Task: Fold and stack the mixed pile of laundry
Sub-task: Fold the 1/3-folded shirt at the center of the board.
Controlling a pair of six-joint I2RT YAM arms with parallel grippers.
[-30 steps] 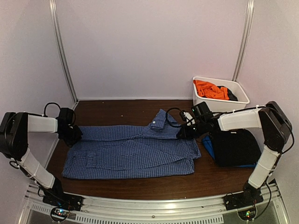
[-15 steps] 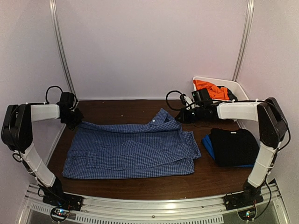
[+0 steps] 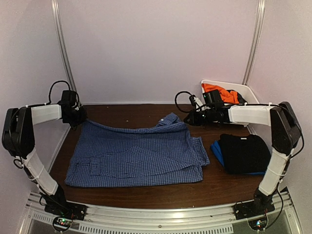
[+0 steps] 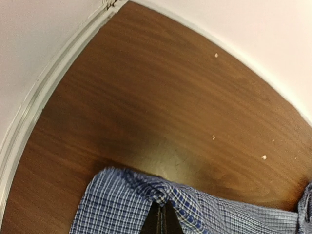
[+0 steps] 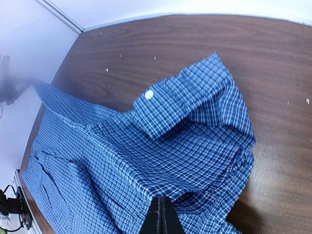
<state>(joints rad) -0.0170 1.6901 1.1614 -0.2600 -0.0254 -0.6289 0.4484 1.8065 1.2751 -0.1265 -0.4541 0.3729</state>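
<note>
On the left, the left end effector [image 3: 77, 118] is pressed together on the far corner of the blue-and-white checked shirt [image 3: 141, 156], pinching a thin bunch of cloth well above the tabletop [image 3: 131, 113]. That bite looks small, so I reckon a sharp pull could let the corner slip free. The shirt lies spread across the middle. The right end effector [image 3: 191, 118] pinches its far right edge beside a buttoned flap. If the arms travel unevenly, the fold would likely skew or bunch. The black piece [image 3: 246, 152], folded on a blue piece [image 3: 216, 148], lies near enough for a swinging edge to drag it. Behind the right arm, the white tub [image 3: 253, 100] holding the orange T-shirt [image 3: 219, 92] stands upright but could be knocked.
</note>
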